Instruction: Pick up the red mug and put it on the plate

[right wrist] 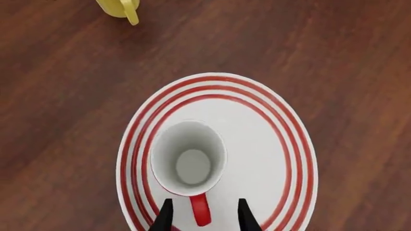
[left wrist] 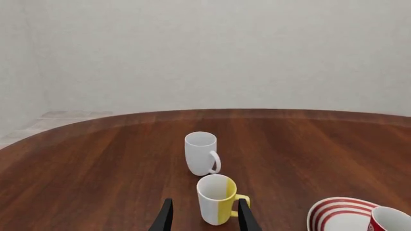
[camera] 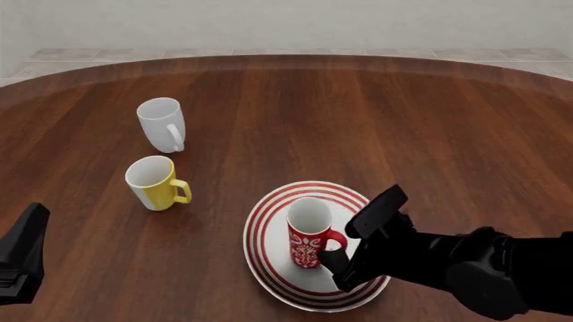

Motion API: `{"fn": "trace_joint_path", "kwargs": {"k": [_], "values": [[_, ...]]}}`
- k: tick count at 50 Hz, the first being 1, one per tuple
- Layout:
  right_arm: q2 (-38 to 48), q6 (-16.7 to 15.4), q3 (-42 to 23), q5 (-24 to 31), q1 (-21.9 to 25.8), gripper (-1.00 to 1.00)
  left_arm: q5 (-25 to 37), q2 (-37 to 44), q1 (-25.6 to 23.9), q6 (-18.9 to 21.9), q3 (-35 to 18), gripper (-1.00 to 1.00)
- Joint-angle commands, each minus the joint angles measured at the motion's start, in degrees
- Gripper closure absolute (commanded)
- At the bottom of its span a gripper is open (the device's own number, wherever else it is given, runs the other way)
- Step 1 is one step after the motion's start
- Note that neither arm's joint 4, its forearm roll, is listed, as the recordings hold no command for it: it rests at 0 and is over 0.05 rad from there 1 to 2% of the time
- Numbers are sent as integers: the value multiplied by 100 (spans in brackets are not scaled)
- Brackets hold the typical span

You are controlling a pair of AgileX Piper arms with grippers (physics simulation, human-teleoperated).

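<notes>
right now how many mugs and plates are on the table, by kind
mugs: 3, namely the red mug, the yellow mug and the white mug
plates: 1, the plate, with the red mug standing on it
total: 4

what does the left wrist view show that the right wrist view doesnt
Only the left wrist view shows the white mug, the far wall and the left tool. Only the right wrist view shows the red mug's handle between the right tool's open fingers and most of the plate. Both show the red mug, the yellow mug and the wooden table.
</notes>
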Motion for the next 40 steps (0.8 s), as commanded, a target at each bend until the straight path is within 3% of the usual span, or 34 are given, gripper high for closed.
{"fn": "trace_joint_path", "kwargs": {"k": [1,21,29,40], "values": [[16,125,-37,64,59,-100,-61,-2,4,-11,60,-100],[-80,227,-20,113,102,-100,31,-1,11,-19,-41,-100],[-586,214,-104,640,95,-100,15,-1,8,-4,-26,-100],[-1453,-58,-134,1414,-36,-100,31,-1,-7,28,-50,-100]]}}
